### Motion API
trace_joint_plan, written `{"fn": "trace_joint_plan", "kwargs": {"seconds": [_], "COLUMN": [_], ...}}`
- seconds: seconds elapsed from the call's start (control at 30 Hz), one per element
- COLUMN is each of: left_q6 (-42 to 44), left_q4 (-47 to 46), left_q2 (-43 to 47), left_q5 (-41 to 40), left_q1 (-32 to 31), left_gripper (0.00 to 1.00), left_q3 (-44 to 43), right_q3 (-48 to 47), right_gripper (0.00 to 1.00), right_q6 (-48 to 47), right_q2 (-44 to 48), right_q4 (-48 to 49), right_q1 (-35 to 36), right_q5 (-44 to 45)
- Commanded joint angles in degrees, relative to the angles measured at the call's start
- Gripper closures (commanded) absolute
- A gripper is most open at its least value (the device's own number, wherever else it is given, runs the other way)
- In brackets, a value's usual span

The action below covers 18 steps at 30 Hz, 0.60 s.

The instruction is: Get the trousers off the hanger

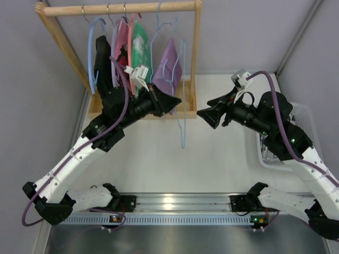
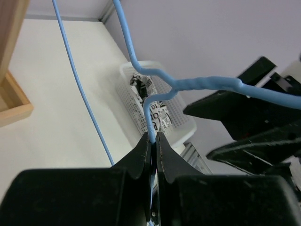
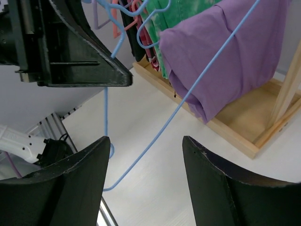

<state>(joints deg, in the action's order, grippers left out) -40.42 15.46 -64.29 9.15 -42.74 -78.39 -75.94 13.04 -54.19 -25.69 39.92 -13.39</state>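
Our left gripper (image 2: 154, 136) is pinched shut at its tips on the hanger (image 2: 207, 84), which is thin, smooth light-blue wire, twisted below the hook and bare. The trousers (image 2: 162, 120), soft white cloth with black scribble print, lie crumpled in the white mesh basket (image 2: 181, 123) beyond those fingertips. Our right gripper (image 3: 146, 140) gapes wide and empty, with the wire frame crossing ahead of its fingers. We judge the removal done; the next move is to pass the hanger to our right gripper.

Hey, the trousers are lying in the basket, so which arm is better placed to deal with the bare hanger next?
Left, most likely: the left gripper is shut on the hanger wire, while the right gripper stands open and empty nearby.
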Motion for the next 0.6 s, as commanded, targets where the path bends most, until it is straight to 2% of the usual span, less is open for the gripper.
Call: {"fn": "trace_joint_plan", "kwargs": {"seconds": [0.0, 0.13, 0.37, 0.57], "left_q6": [-2.6, -1.1, -0.7, -2.6], "left_q4": [1.0, 2.6, 2.6, 2.6], "left_q2": [-3.5, -6.4, -8.7, -9.7], "left_q5": [-7.6, -12.7, -12.4, -11.6], "left_q1": [0.3, 0.2, -0.1, -0.2], "left_gripper": [1.0, 1.0, 1.0, 1.0], "left_q3": [-4.9, -9.3, -12.6, -13.4], "right_q3": [-2.4, -3.2, -2.6, -2.5], "right_gripper": [0.36, 0.36, 0.37, 0.37], "right_q6": [-0.2, -1.2, -3.3, -5.7], "right_q2": [-3.0, -5.5, -8.4, -9.9], "right_q4": [4.2, 5.7, 9.9, 9.8], "right_q1": [0.8, 4.1, 7.9, 10.7], "right_q5": [-0.1, 1.7, 3.9, 6.4]}}
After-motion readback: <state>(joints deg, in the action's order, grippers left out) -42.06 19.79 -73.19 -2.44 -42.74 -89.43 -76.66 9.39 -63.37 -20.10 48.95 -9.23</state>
